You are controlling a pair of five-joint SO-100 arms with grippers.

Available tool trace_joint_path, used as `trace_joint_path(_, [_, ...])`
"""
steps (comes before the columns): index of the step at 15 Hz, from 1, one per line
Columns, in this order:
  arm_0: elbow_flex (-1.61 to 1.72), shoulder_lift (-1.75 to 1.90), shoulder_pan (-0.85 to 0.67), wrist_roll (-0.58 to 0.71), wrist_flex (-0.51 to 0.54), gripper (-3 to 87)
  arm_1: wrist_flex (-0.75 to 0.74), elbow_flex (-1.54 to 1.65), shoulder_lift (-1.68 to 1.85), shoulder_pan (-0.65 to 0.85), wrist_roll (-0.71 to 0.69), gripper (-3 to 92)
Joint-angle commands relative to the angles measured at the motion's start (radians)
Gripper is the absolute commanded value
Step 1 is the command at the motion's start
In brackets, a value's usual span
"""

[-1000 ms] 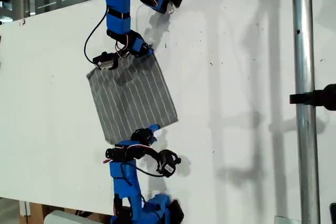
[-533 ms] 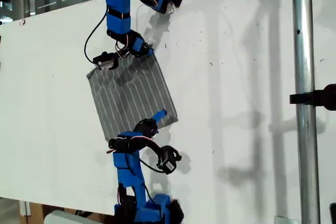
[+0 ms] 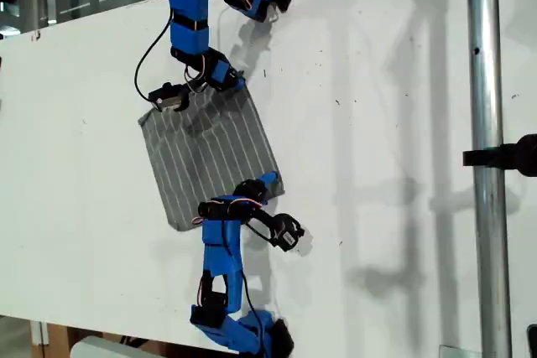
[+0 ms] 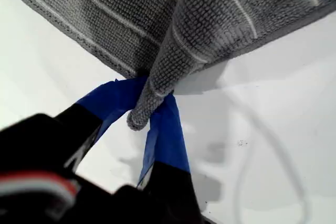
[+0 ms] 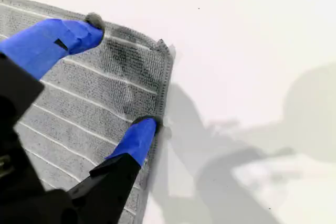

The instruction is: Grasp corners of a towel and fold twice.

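Note:
The grey towel [image 3: 205,153] with thin white stripes lies flat on the white table [image 3: 377,123]. My first gripper [image 3: 236,84] is at the towel's upper right corner in the exterior view. In the first wrist view it [image 4: 144,103] is shut on that corner [image 4: 139,116], and the fabric bunches up between the blue fingers. My second gripper [image 3: 267,180] sits at the lower right corner in the exterior view. It [image 5: 113,82] stands open, with its fingertips [image 5: 79,32] resting on the cloth on either side of the corner [image 5: 163,48].
A metal pole [image 3: 485,207] with a black clamp [image 3: 503,157] runs down the exterior view's right. The table's edge [image 3: 17,39] shows at the exterior view's left, with windows behind it. A black cable [image 3: 143,60] loops beside the first arm.
My second gripper has travelled along the towel's lower edge toward the exterior view's right and now sits at the lower right corner. The first arm has not moved.

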Motion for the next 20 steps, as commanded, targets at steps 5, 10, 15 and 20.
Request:
trace_joint_path(5, [-0.106,-0.104,-0.021,-0.046,0.017,17.0,-0.003,-0.009,0.051,-0.012,-0.012,-0.2])
trace_joint_path(10, [-0.112,-0.095,-0.025,0.014,0.104,-1.5,0.012,-0.011,0.063,-0.025,-0.005,-0.2])
trace_joint_path(15, [-0.091,0.077,0.081,-0.005,0.161,-3.0,0.176,-0.018,0.334,-0.204,0.209,-0.2])
trace_joint_path(20, [-0.014,0.308,0.206,-0.052,0.161,-3.0,0.212,-0.061,0.502,-0.364,0.393,-0.2])
